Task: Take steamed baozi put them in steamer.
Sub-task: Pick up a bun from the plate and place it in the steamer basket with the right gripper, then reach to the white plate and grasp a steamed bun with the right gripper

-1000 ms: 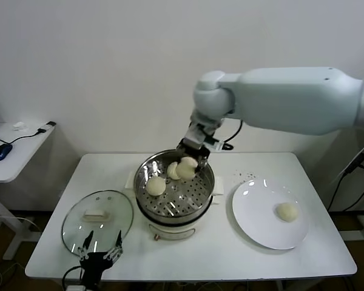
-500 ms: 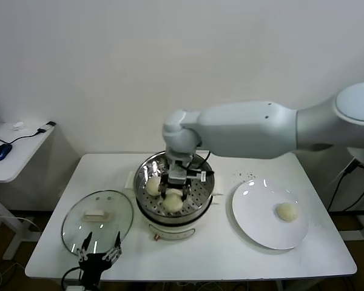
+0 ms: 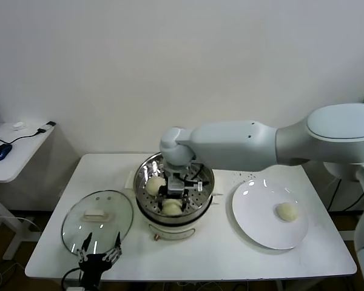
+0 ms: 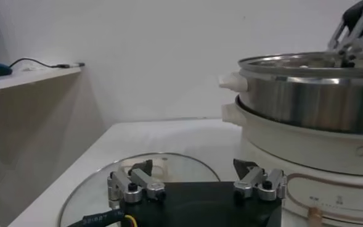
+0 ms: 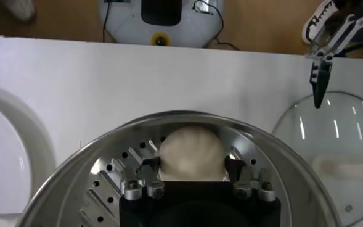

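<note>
The steamer (image 3: pixel 203 171) stands mid-table, a shiny steel pot with a perforated tray. My right gripper (image 3: pixel 173 199) reaches down into it, open. Its fingers straddle a cream-white baozi (image 5: pixel 191 154) that rests on the tray near the front rim (image 5: pixel 280 161), the same bun (image 3: pixel 171 207) in the head view. Another baozi (image 3: pixel 154 184) lies at the tray's left. One more baozi (image 3: pixel 286 211) sits on the white plate (image 3: pixel 258 227) to the right. My left gripper (image 3: pixel 100 250) hangs open and empty at the table's front left edge.
A round glass lid (image 3: pixel 97 209) with a white handle lies flat left of the steamer, just beyond my left gripper (image 4: pixel 193 168). The steamer's cream base (image 4: pixel 304 148) rises close on one side of it. A side table with a mouse (image 3: pixel 0 151) stands far left.
My right arm carried a baozi from the steamer's far rim down to the front of the tray. Its fingers have spread off the bun, which now rests on the tray.
</note>
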You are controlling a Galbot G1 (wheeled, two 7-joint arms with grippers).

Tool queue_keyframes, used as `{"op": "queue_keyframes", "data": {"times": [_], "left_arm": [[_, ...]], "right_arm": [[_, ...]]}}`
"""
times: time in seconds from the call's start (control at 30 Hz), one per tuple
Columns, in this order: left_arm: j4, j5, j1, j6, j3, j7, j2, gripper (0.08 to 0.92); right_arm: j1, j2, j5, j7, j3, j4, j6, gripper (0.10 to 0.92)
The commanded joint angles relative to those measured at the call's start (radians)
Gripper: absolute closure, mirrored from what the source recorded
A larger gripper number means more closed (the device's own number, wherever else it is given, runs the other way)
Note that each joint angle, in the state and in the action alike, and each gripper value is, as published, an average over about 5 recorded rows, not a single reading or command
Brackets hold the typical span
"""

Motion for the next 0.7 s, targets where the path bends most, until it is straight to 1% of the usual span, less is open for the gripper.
{"op": "queue_keyframes", "data": {"times": [0.03,0.23,0.33,0.4,0.47,0.57,0.6,0.7], "left_arm": [[-0.002,0.003,0.001,-0.001,0.002,0.000,-0.002,0.177],[-0.004,0.011,-0.003,-0.001,0.008,0.002,-0.005,0.177],[-0.005,0.010,-0.005,-0.001,0.008,0.002,-0.004,0.177],[-0.004,0.010,-0.008,-0.001,0.008,0.002,-0.003,0.177],[-0.003,0.008,-0.012,-0.001,0.008,0.002,-0.001,0.177],[-0.001,0.004,-0.017,-0.002,0.009,0.002,0.002,0.177],[0.000,0.003,-0.019,-0.003,0.009,0.002,0.002,0.177],[0.002,0.001,-0.023,-0.002,0.009,0.003,0.003,0.177]], "right_arm": [[0.046,0.000,0.049,-0.009,0.011,-0.028,0.038,0.208],[0.195,-0.058,0.218,-0.081,0.003,-0.047,0.053,0.203],[0.263,-0.120,0.296,-0.084,-0.017,-0.076,0.044,0.202],[0.309,-0.178,0.345,-0.062,-0.059,-0.095,0.004,0.203],[0.362,-0.247,0.427,-0.027,-0.140,-0.095,-0.102,0.203],[0.434,-0.358,0.545,0.016,-0.265,-0.068,-0.322,0.203],[0.446,-0.396,0.563,0.019,-0.293,-0.059,-0.387,0.203],[0.440,-0.495,0.566,0.015,-0.340,-0.044,-0.509,0.203]]}}
